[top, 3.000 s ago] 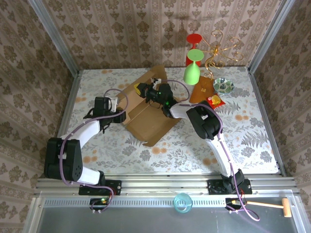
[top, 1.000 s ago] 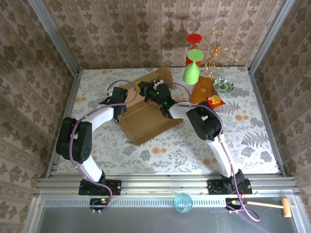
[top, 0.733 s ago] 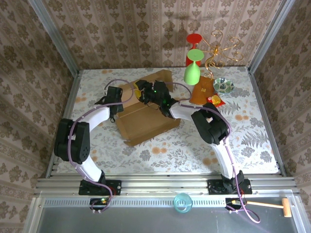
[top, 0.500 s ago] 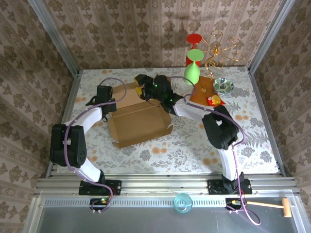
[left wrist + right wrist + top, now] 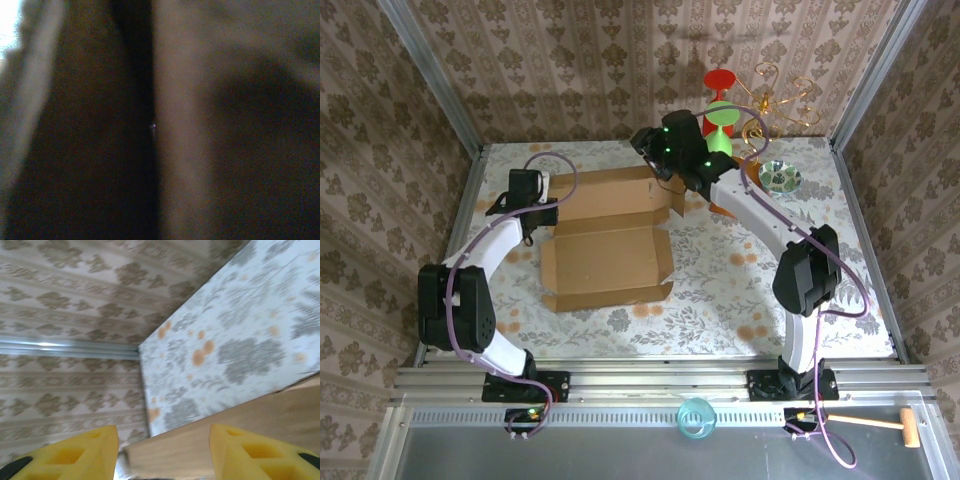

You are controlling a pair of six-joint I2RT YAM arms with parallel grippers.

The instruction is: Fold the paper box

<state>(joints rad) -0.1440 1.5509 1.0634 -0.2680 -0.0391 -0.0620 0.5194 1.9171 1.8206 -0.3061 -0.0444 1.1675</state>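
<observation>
With the paper box (image 5: 608, 245) lying open at the desk's (image 5: 720, 290) left-centre, the left claw (image 5: 532, 200) closed tight at its left rear corner (on cardboard or not, I cannot tell) and the right claw (image 5: 162, 452) gaping empty over its back edge, a one-sided pull may drag the box rather than crease it.

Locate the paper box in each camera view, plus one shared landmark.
Top external: paper box, centre-left of frame, lying open.
Left wrist: blurred brown surface against the lens, possibly the box; cannot tell.
Right wrist: light-brown cardboard along the bottom.
Shared landmark: floral tablecloth, in top external and right wrist.
</observation>
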